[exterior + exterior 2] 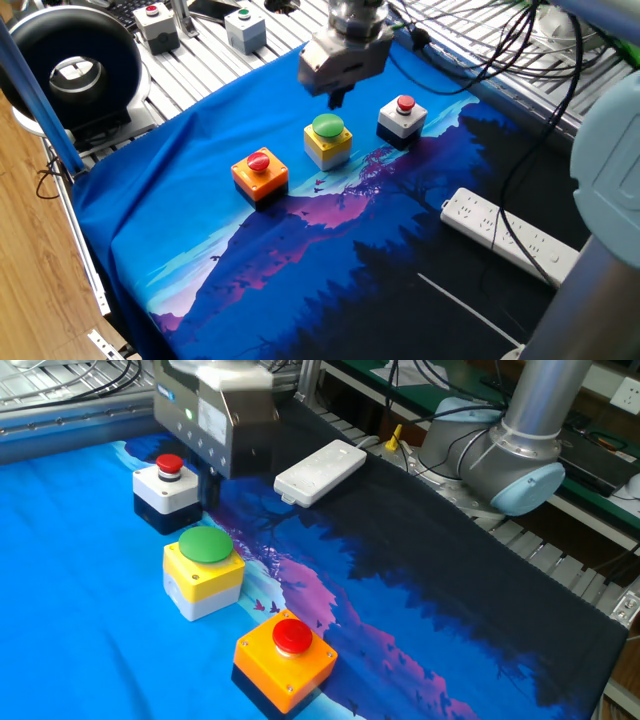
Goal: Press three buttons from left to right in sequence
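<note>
Though no lettering reads anywhere, one fixed view shows the gripper (338, 97) above the green button (328, 139), between orange (260, 172) and white (402, 116) ones, while the other fixed view hides its fingertips, so I cannot tell its grip.

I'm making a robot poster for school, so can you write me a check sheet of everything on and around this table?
Surface: blue mountain-print cloth covering the table, lying fairly flat.
Job's things: orange box with red cap, yellow box with green dome and white-and-navy box with small red cap, upright in a row on the cloth.
Clutter: white power strip on the cloth; two grey button boxes off the cloth.
Pincer: pincer above the cloth behind the yellow box, touching nothing; finger state unclear.
Cables: black cables across the metal rails.
Surroundings: black round device, wooden floor.
</note>
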You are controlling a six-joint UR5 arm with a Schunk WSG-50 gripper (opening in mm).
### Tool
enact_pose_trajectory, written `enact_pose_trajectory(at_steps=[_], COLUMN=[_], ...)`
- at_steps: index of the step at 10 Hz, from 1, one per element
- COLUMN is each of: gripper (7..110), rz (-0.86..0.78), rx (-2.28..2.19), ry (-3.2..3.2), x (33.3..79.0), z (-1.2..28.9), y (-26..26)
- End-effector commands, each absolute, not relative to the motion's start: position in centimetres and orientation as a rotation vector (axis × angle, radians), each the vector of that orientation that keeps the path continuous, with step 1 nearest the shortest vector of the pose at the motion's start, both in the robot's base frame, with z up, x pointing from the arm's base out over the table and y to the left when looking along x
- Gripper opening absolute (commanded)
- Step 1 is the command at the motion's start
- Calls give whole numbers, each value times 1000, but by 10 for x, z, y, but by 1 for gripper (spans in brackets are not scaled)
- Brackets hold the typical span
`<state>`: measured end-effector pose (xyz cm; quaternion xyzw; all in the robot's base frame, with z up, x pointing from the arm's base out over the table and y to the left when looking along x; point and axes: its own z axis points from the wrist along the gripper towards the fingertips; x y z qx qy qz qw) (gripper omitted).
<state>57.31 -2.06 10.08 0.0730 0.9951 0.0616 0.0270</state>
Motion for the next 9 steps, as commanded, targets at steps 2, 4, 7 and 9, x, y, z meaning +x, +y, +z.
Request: enact_pose_trajectory(at_steps=[2,4,7,9], gripper=[7,7,7,7], rz=[231,222,217,328], rx=[216,204,196,173], ry=[3029,3020,2982,3072], x=[578,581,590,566], z=[74,62,40,89], y=[-17,-22,-25,-47])
